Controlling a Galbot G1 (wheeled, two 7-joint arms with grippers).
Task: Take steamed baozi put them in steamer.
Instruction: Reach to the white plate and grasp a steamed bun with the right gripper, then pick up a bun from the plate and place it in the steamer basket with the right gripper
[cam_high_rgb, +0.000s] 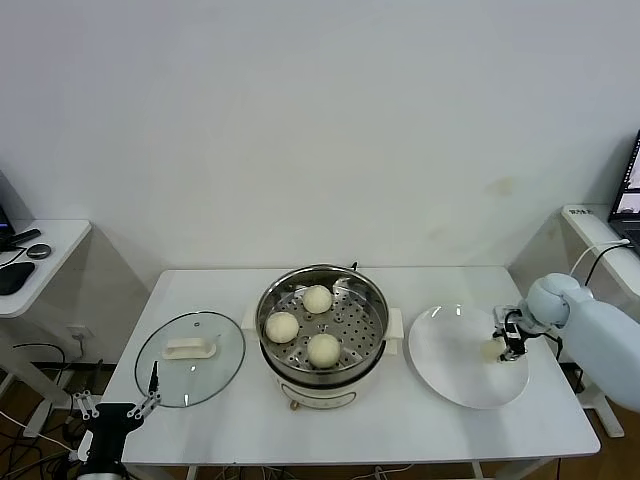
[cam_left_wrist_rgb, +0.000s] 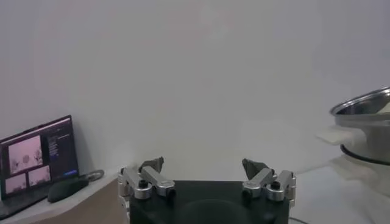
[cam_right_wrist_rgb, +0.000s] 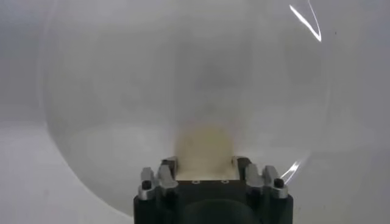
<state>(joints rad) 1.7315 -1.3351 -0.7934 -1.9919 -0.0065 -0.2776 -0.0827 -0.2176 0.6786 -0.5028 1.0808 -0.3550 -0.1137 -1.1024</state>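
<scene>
A: How far along are we?

B: Three steamed baozi (cam_high_rgb: 318, 299) already sit on the perforated tray of the steamer (cam_high_rgb: 372, 300), which stands in the middle of the table (cam_high_rgb: 420, 430). By my count, one is left.

A: Where is the last one?

B: On the white plate (cam_high_rgb: 450, 350), to the right of the steamer. The fourth baozi (cam_high_rgb: 490, 350) lies toward the plate's right side, and the right gripper (cam_high_rgb: 508, 349) is down over it.

A: Does it have hold of the bun?

B: It looks that way. In the right wrist view the fourth baozi (cam_right_wrist_rgb: 205, 148) sits squarely between the two fingers (cam_right_wrist_rgb: 167, 167), which stand close against its sides, narrowed to the bun's width. I judge it gripped or very nearly so, though it has not left the plate.

A: And the other arm?

B: The left gripper (cam_high_rgb: 118, 408) is parked at the near left corner of the table, just by the glass lid (cam_high_rgb: 190, 358). Its fingers are spread wide and hold nothing.

A: So what remains?

B: Lifting that last bun, carrying it left to the steamer, and setting it in the free space on the tray's right side.
</scene>
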